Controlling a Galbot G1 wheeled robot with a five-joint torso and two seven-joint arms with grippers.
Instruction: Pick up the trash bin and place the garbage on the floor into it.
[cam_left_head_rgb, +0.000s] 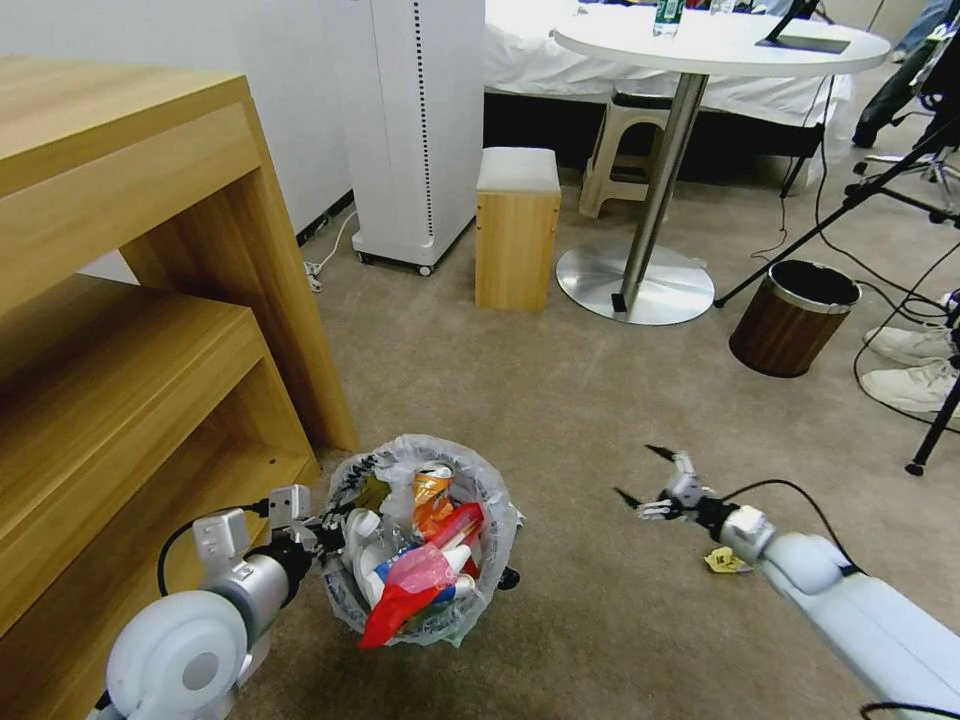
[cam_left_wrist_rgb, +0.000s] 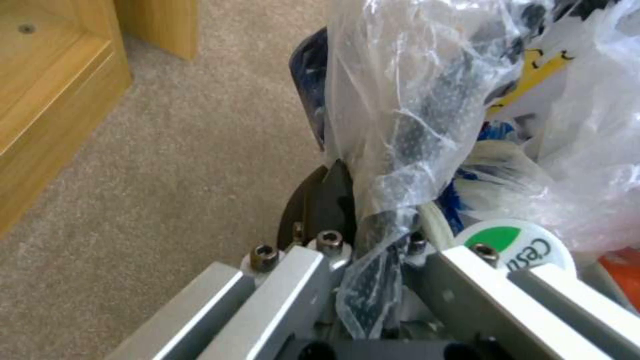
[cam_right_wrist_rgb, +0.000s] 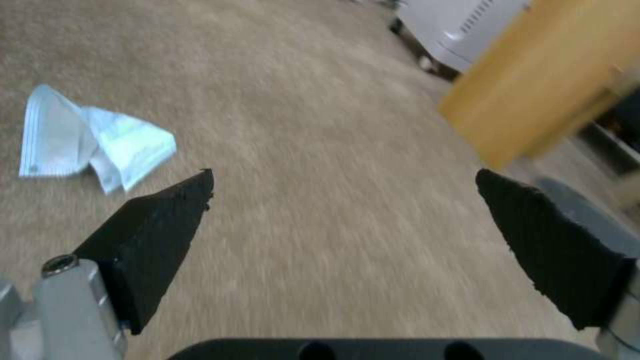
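On the beige carpeted floor (cam_left_head_rgb: 560, 400), just in front of the wooden shelf unit (cam_left_head_rgb: 130, 330), we find the trash bin (cam_left_head_rgb: 425, 545), a small round bin lined with a crinkly translucent bag. It is packed with garbage: a crushed orange can (cam_left_head_rgb: 432, 497) stands near the middle, a red wrapper (cam_left_head_rgb: 415, 585) droops over the near rim, and white and blue items sit among them.

The left gripper (cam_left_head_rgb: 325, 530) is at the bin's left rim. In the left wrist view its fingers (cam_left_wrist_rgb: 333, 200) are pinched together on the bin's edge with the plastic liner (cam_left_wrist_rgb: 413, 125) bunched between them, so we record it as clamped on the bin.

The right gripper (cam_left_head_rgb: 645, 478) hangs above bare carpet to the right of the bin, well apart from it, with its black fingertips (cam_right_wrist_rgb: 167, 220) spread wide and nothing between them. A yellow wrapper (cam_left_head_rgb: 726, 561) lies on the carpet beside the right forearm. In the right wrist view, a pale blue folded piece (cam_right_wrist_rgb: 93, 140) lies flat on the carpet near one fingertip, not touching it.

Farther off stand a brown wood-look bin (cam_left_head_rgb: 793, 317) with a metal rim, a round white table (cam_left_head_rgb: 720, 45) on a steel pedestal and a small wooden stool (cam_left_head_rgb: 517, 228).
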